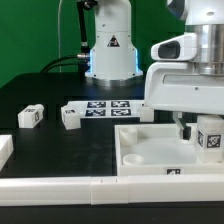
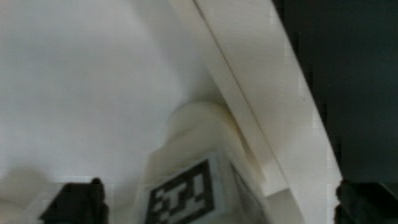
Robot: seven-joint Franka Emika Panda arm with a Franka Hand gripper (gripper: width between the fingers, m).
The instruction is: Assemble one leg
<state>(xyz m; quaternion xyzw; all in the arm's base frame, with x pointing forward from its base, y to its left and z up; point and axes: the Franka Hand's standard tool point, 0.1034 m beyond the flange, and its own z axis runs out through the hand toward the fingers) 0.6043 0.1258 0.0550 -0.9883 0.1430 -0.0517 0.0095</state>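
Observation:
A leg [image 1: 209, 139], a small white block with a black-and-white tag, stands in the near right corner of the white tray [image 1: 133, 168] at the exterior view's right. My gripper [image 1: 198, 127] hangs over it, open, with the jaws on either side of the leg and not touching it. In the wrist view the leg [image 2: 187, 185] sits between the two dark fingertips [image 2: 75, 203], with a gap on each side, against the tray's raised rim [image 2: 240, 70]. Two more legs [image 1: 32, 116] [image 1: 72, 116] lie on the black table at the exterior view's left.
The marker board [image 1: 108, 107] lies behind the tray. A long white bar [image 1: 50, 186] runs along the front edge. Another white part [image 1: 5, 150] sits at the far left. The robot base [image 1: 110, 50] stands at the back.

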